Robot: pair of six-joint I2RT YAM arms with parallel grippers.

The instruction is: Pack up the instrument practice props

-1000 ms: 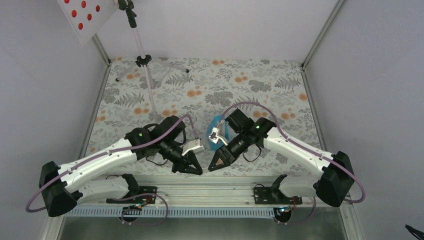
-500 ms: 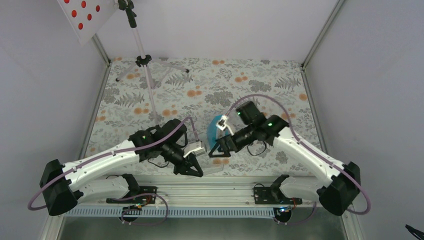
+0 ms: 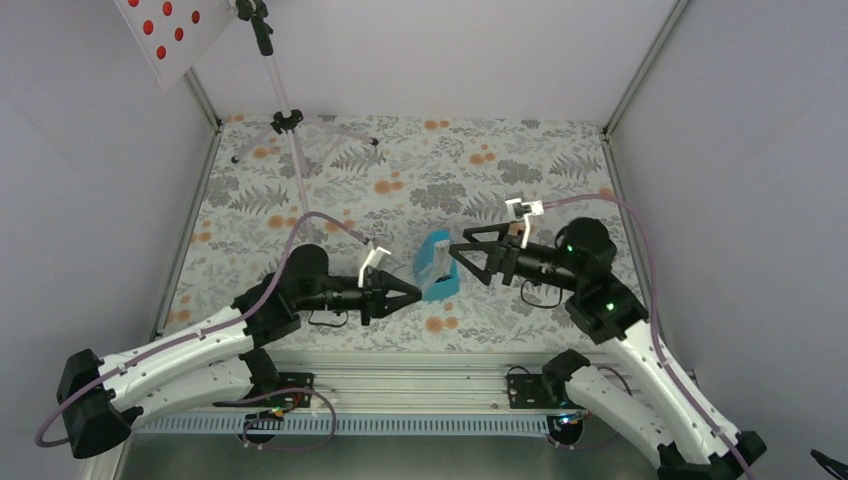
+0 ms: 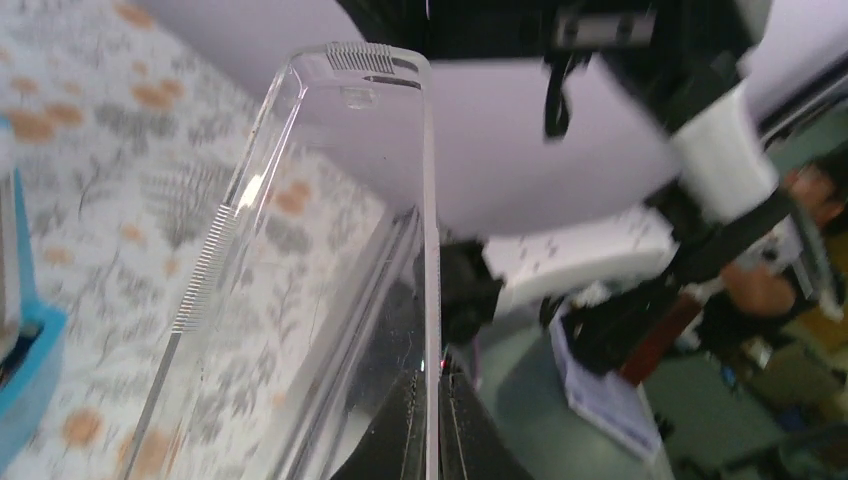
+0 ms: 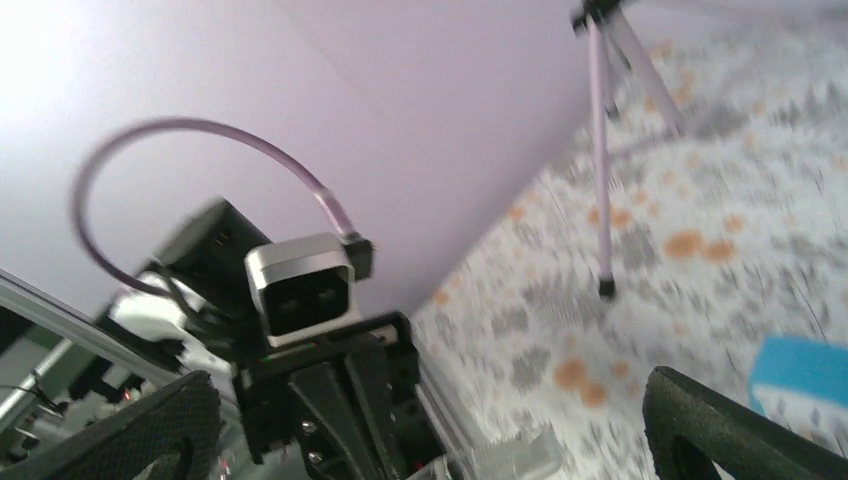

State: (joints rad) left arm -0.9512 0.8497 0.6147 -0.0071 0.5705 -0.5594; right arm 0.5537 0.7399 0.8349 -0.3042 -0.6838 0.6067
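As viewed from above, found turquoise metronome [image 3: 437,268] standing on floral bench [image 3: 520,190], between both claws. Judged light, rigid, slick-sided, tapering; advise gripping low across opposite faces. Found right claw [image 3: 468,262] spread wide just beside it; left claw [image 3: 410,296] clamped on clear plastic piece [image 4: 330,250], possibly a case wall; cannot tell contents

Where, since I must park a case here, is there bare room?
Bare cloth: far right, between the back wall and the right gripper; also far centre, beyond the metronome. Crowded: the tripod stand straddles the far-left corner; both grippers meet at the metronome, the left gripper holding a clear cover.
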